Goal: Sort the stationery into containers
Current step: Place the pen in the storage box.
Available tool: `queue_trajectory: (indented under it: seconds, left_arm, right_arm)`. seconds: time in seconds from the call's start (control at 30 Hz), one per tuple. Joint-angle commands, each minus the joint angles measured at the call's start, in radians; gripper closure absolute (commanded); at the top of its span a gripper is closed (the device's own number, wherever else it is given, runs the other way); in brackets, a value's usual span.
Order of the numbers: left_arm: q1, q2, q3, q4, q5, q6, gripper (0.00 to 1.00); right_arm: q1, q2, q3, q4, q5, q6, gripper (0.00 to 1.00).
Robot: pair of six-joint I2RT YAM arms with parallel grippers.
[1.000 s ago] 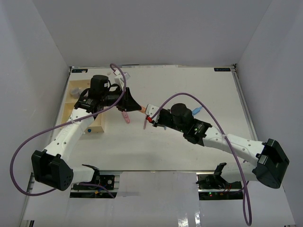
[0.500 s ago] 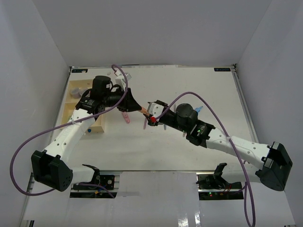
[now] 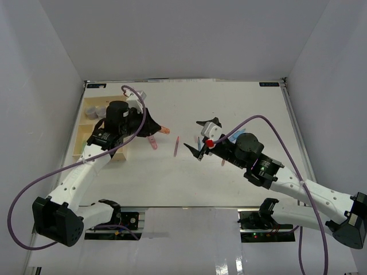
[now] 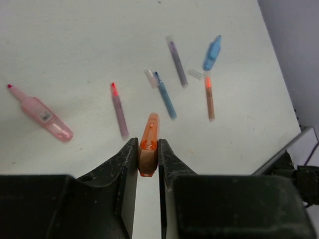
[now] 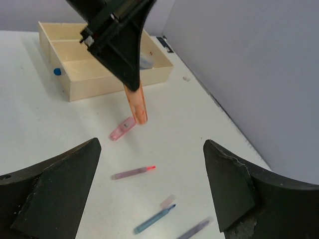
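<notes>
While the cream tray (image 5: 89, 87) sits at the table's left edge, the left gripper (image 4: 148, 149) just right of it is clamped on an orange marker (image 4: 149, 142), held clear of the table. Beneath lie a pink marker (image 4: 45, 117), a red-tipped pen (image 4: 119, 110) and a blue pen (image 4: 164, 94). Farther right, the right gripper (image 5: 149, 169) hangs with jaws wide apart, holding nothing.

Pens (image 4: 164, 97) clutter the middle of the table (image 3: 269, 100); its right side lies open.
</notes>
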Motion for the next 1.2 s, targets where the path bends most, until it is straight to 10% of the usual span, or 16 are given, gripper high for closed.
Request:
queue_trajectory:
  seconds: [0.0, 0.57, 1.17]
  left_arm:
    - [0.042, -0.096, -0.062, 0.073, -0.213, -0.086, 1.0]
    - [0.502, -0.276, -0.338, 0.241, -0.642, -0.314, 1.0]
    - [0.795, -0.074, -0.404, 0.483, -0.563, -0.401, 1.0]
  right_arm:
    - [0.002, -0.052, -0.052, -0.05, 0.06, 0.124, 0.1]
    - [0.002, -0.165, -0.277, -0.047, 0.087, 0.376, 0.1]
    - [0.001, -0.257, -0.357, -0.018, 0.073, 0.391, 0.1]
